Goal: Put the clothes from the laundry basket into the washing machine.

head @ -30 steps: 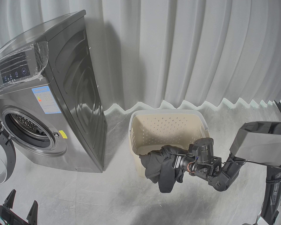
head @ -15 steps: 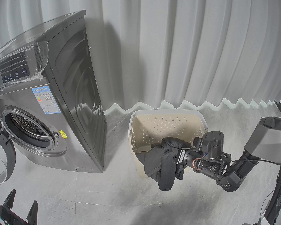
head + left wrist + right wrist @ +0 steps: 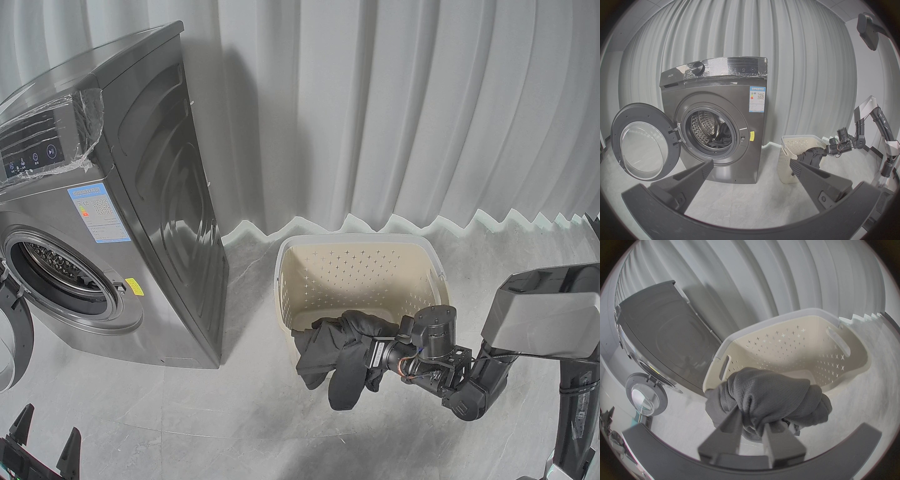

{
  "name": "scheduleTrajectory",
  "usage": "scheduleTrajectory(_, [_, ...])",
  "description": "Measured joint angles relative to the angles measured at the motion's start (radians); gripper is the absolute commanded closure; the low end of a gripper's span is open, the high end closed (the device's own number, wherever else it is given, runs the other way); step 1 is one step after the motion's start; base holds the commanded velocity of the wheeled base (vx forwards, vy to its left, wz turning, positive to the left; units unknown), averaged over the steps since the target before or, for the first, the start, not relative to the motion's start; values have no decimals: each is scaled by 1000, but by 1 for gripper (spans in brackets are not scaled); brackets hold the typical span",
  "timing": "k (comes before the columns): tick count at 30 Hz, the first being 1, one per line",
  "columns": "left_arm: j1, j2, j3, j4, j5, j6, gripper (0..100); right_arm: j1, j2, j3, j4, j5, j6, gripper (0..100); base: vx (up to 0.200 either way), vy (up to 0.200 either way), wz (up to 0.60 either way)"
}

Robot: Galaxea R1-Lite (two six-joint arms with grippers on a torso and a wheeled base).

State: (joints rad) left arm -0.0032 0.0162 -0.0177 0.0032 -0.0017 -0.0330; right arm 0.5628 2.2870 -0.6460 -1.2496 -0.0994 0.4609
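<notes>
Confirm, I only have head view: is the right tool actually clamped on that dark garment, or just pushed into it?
Observer: Clamped. Right wrist view shows the right tool shut on the dark garment, cloth bunched between its fingers.
Operator: Anything in the drum?
Observer: Yes. Left wrist view shows a dark cloth lying inside the washing machine drum.
Operator: Door out of the way?
Observer: The door is swung wide open, clear of the opening.
</notes>
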Motion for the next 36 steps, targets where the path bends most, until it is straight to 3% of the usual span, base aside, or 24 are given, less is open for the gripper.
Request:
scheduleTrajectory(25, [0, 0, 0, 0, 0, -2, 0, -110, 143, -34, -20, 1, -56, 0, 0, 0, 0])
scheduleTrajectory(26, [0, 0, 0, 0, 0, -2, 0, -109, 148, -40, -20, 1, -56, 100, 0, 0, 0])
scheduleTrajectory(36, [0, 0, 0, 0, 0, -2, 0, -101, 186, -59, -95, 4, -85, 100, 0, 0, 0])
